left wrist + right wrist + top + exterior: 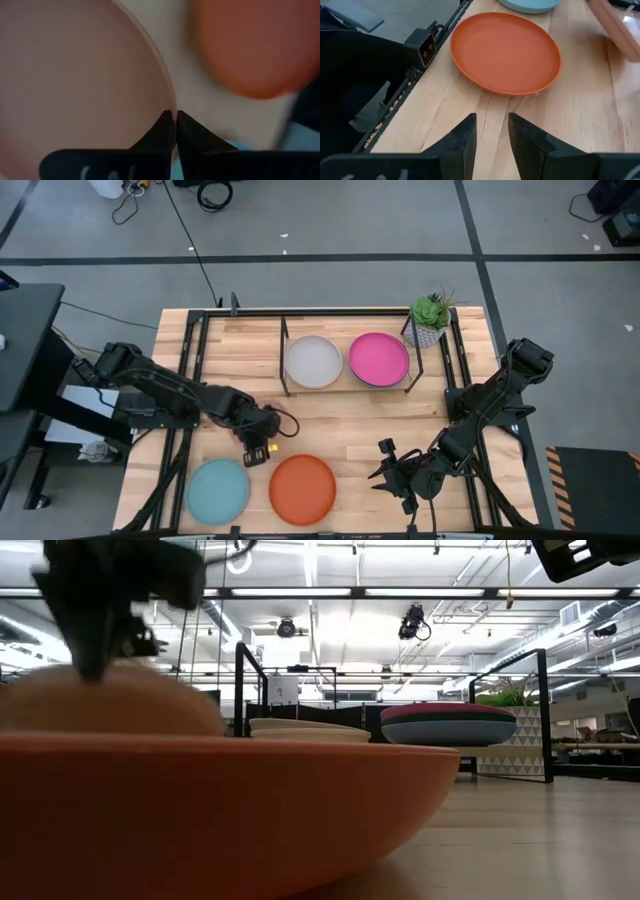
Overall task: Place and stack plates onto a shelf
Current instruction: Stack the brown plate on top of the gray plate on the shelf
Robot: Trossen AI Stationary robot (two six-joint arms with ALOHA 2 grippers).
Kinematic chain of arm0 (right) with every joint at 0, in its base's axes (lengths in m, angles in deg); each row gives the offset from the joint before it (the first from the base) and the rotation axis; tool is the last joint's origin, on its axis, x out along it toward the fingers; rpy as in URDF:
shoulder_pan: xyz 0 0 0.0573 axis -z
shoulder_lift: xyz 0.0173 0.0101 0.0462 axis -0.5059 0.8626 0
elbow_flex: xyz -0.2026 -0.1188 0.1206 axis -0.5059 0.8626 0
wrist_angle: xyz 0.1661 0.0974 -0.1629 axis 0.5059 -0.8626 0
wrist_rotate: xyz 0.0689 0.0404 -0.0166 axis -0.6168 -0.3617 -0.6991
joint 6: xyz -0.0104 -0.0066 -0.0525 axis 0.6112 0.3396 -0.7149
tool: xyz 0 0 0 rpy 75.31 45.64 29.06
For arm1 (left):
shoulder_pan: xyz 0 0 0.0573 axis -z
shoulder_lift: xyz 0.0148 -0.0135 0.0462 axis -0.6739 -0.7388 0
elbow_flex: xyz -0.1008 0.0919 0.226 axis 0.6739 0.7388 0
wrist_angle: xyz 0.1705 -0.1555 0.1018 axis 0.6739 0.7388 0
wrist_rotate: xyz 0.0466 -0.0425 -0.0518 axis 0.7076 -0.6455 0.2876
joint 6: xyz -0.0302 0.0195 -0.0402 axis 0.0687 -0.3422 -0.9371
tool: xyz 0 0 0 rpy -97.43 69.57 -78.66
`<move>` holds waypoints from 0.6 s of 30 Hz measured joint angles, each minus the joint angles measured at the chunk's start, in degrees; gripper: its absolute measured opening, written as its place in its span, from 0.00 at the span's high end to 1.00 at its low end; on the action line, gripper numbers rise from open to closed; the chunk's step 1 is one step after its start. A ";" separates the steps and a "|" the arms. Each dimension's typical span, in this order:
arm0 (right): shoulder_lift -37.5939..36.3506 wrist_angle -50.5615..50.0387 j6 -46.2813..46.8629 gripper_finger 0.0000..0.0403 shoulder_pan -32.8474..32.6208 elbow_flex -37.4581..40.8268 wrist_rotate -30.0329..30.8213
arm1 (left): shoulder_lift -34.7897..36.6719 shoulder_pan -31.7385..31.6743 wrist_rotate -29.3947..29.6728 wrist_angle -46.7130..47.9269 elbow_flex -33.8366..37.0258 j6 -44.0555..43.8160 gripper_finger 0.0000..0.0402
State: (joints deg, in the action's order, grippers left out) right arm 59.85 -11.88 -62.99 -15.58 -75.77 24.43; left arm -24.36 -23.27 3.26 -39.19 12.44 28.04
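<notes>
No readable text, label, brand, number or sign is shown in any of the four views. Faint pale marks are seen on the dark body of each wrist's gripper, but they cannot be read as letters. A black and yellow striped strip (560, 480) is seen on the floor beside the table, without any wording.

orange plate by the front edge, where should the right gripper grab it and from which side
Grip the orange plate by its raised rim on the side facing the right gripper, coming in low from that side. It lies flat and shallow on the table, so only the rim gives the open fingers an edge: one above, one slipped under the lip.
</notes>
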 joint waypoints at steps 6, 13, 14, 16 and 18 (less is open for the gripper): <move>0.02 0.00 0.02 0.71 0.00 0.00 0.00 | 0.00 1.59 -6.03 -2.89 -5.23 1.15 0.94; 0.00 0.01 0.02 0.71 0.00 0.00 0.01 | 0.00 1.64 -4.70 -12.83 -6.42 12.36 0.96; 0.02 0.00 0.02 0.71 0.00 0.00 0.02 | 0.00 1.39 -4.01 -14.56 -6.42 14.13 0.95; 0.02 0.00 0.02 0.71 0.00 0.00 0.00 | 0.00 0.78 -2.04 -17.49 -6.42 17.29 0.95; 0.02 0.00 0.02 0.71 0.00 0.00 0.01 | 0.00 0.00 0.38 -20.09 -6.42 20.23 0.95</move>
State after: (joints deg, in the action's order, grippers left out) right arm 59.87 -11.88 -62.97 -15.58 -75.77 24.45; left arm -24.36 -23.27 3.64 -59.29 6.02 48.27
